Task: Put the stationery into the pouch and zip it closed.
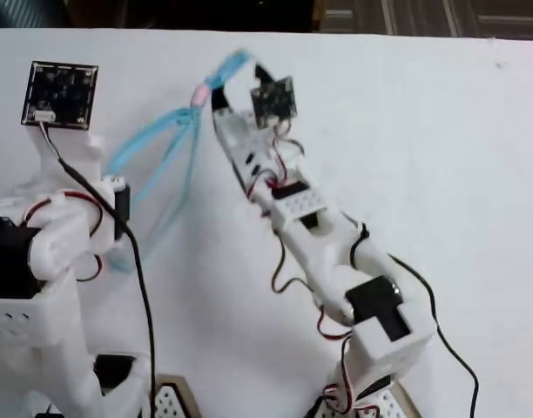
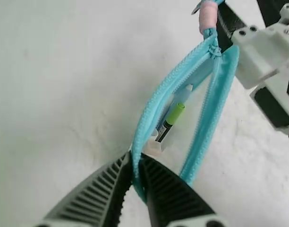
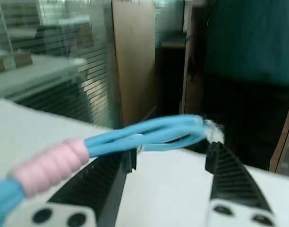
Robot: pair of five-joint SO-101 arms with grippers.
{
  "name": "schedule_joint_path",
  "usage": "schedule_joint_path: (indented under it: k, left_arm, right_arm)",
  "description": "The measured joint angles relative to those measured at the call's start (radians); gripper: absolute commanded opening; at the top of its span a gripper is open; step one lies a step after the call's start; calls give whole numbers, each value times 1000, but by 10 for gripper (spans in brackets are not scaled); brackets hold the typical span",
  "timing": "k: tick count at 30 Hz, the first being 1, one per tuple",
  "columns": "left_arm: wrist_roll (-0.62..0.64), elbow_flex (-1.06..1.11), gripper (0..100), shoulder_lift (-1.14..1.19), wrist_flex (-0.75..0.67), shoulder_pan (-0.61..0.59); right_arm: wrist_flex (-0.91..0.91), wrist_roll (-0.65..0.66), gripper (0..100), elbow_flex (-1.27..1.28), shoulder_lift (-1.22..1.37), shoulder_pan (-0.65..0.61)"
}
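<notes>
L gripper (image 2: 136,163) pinches pouch (image 2: 213,97) rim, pen (image 2: 174,115) inside; R gripper (image 3: 169,158) spread, zip cord (image 3: 144,135) across 1 finger.

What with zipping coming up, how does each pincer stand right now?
Left pincer: shut on the edge of the pouch.
Right pincer: open, with the pull cord lying across it.

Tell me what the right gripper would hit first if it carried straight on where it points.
The blue zip cord, which crosses between the open fingertips of the right gripper. Past it the table looks free, though depth is unclear.
</notes>
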Motion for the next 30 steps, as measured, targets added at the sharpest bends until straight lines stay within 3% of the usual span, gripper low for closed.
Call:
schedule_joint_path:
  k: [8,14,20,30]
  left_arm:
    - [0,0,22,0,0,0]
    - [0,0,22,0,0,0]
    - [0,0,22,0,0,0]
    - [0,0,22,0,0,0]
  right_arm:
    - [0,203,237,-110,2,34]
    - [0,261,239,-87,-2,34]
    - [38,348,240,160,-140,34]
    - [107,361,241,644,-569,0]
